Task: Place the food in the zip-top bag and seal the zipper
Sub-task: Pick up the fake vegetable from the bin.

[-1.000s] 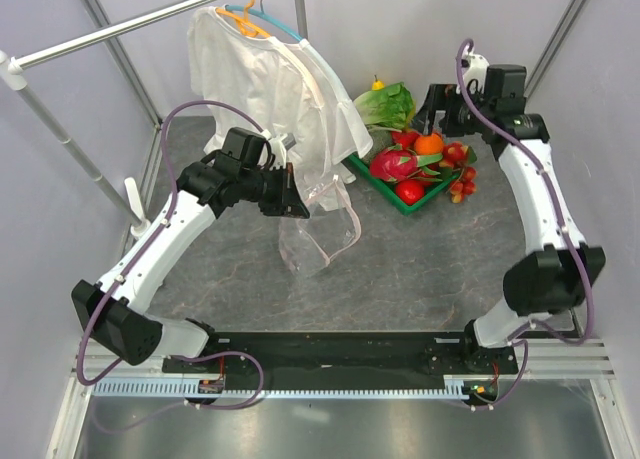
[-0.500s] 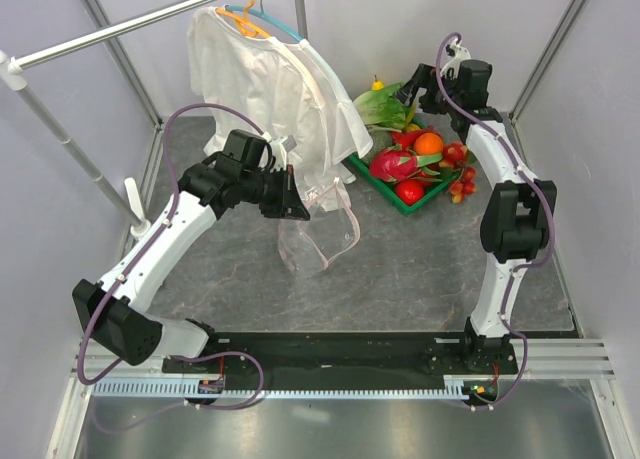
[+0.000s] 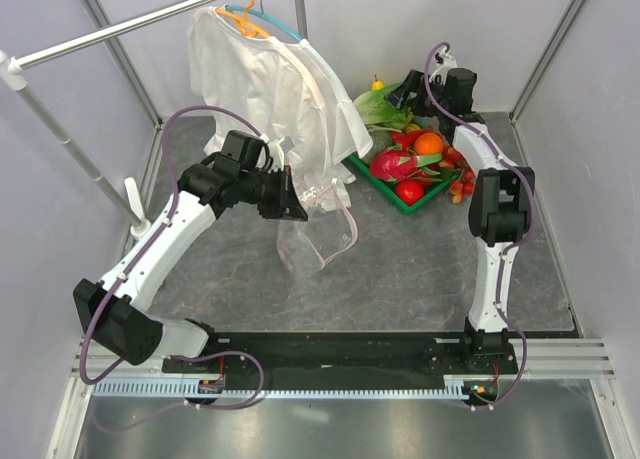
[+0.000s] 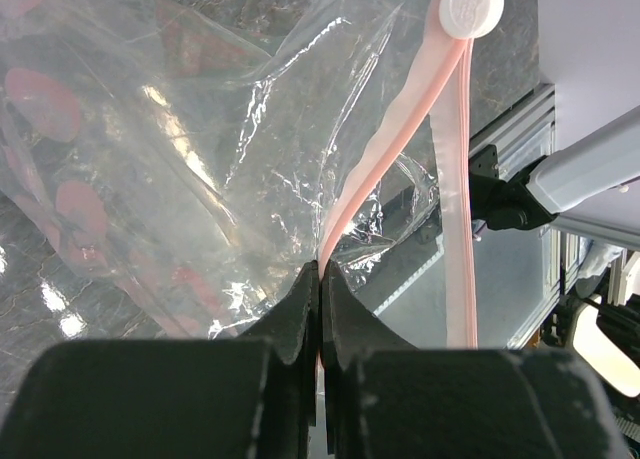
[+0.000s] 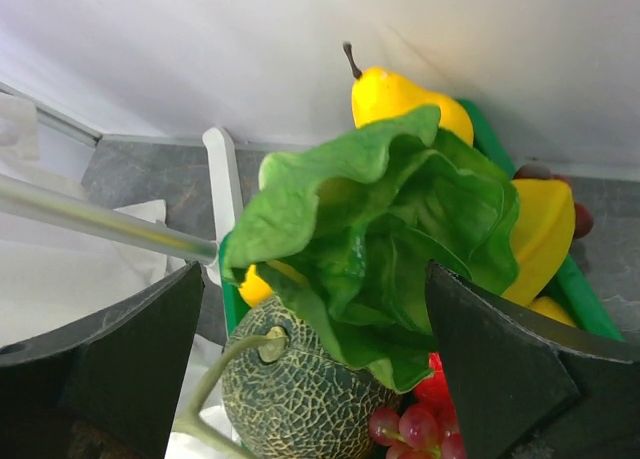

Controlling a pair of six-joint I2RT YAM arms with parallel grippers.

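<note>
My left gripper (image 3: 296,205) is shut on the pink zipper strip (image 4: 385,154) of the clear dotted zip-top bag (image 3: 318,231) and holds the bag's mouth off the table. The zipper's white tab (image 4: 470,6) shows at the strip's far end. My right gripper (image 3: 398,96) is open, its fingers (image 5: 500,364) either side of the leafy green lettuce (image 5: 385,239) at the back of the green tray (image 3: 385,191). A netted melon (image 5: 300,394) lies under the lettuce. A yellow pear (image 5: 405,99), an orange (image 3: 429,143), a pink dragon fruit (image 3: 392,164) and red fruit fill the tray.
A white shirt (image 3: 265,84) hangs on a hanger from the metal rail (image 3: 110,29), just behind the bag and left of the tray. Grey walls stand close behind the tray. Red strawberries (image 3: 462,189) lie by the tray's right side.
My right arm has swung left and back from above the tray's right side to the lettuce at the back. The left gripper and bag have stayed put.
</note>
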